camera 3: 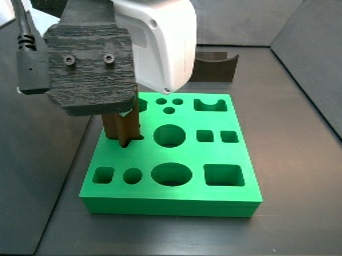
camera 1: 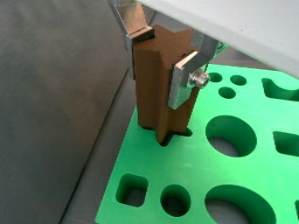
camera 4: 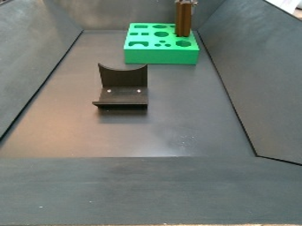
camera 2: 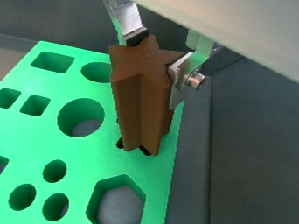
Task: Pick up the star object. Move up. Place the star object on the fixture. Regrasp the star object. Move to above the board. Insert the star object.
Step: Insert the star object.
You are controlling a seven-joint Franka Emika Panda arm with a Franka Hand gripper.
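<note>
The star object [camera 1: 156, 92] is a tall brown prism with a star-shaped end, standing upright. My gripper [camera 1: 163, 54] is shut on its upper part, with one silver finger [camera 1: 184, 77] on each side. It shows the same way in a wrist view [camera 2: 140, 96], where the gripper [camera 2: 158, 57] clamps it. Its lower end is at the mouth of a star-shaped hole at the edge of the green board [camera 1: 239, 179]. In a side view the star [camera 3: 123, 130] hangs below the wrist body over the board [camera 3: 174, 200]. In a side view it stands [camera 4: 184, 18] at the board's [camera 4: 160, 55] side edge.
The board has several other holes: round, square, hexagonal [camera 2: 117, 197] and notched. The dark fixture [camera 4: 120, 86] stands on the grey floor apart from the board, also in a side view [camera 3: 214, 62]. Grey walls enclose the floor.
</note>
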